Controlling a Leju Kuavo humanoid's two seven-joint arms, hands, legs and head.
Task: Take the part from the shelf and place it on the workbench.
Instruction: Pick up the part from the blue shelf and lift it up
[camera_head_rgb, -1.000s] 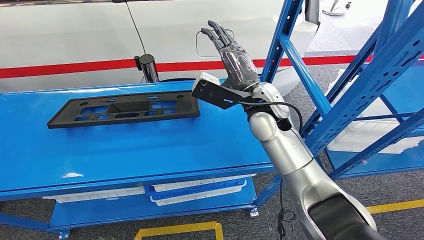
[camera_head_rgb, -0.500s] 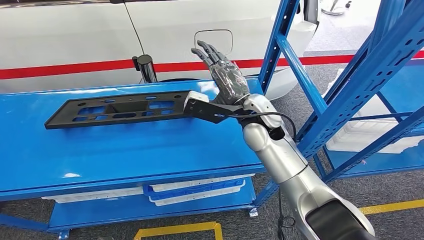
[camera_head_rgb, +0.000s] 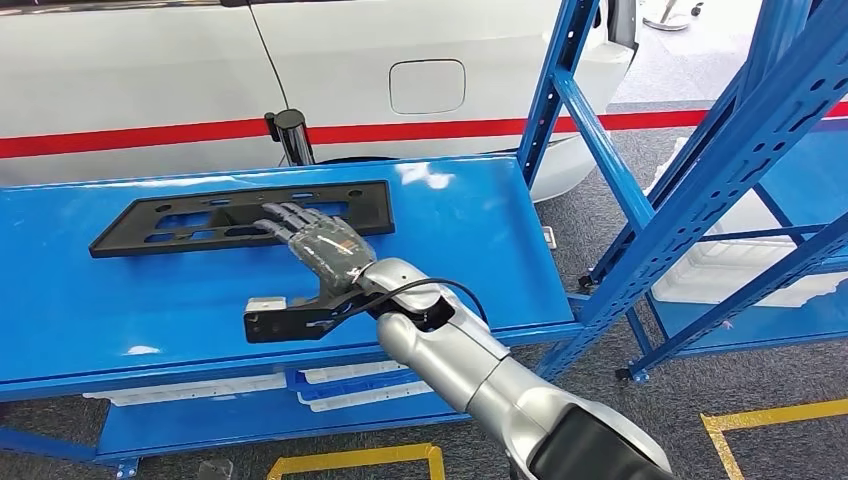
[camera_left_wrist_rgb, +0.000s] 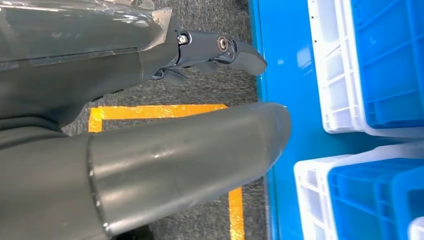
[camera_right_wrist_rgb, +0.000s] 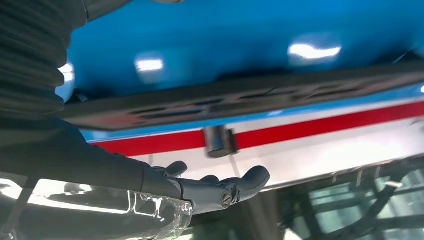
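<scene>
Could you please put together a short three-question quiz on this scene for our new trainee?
1. True or false: the black part lies flat on the blue workbench.
2. The right hand is: A) gripping the part, B) open, its fingers spread above the part's near edge, C) reaching into the shelf.
3. Fill in: on the level under the workbench top sit white-rimmed blue ____.

Key: 1 true; 2 B; 3 bins. The left hand hangs low beside the workbench and holds nothing. The shelf stands to the right of the workbench.
</scene>
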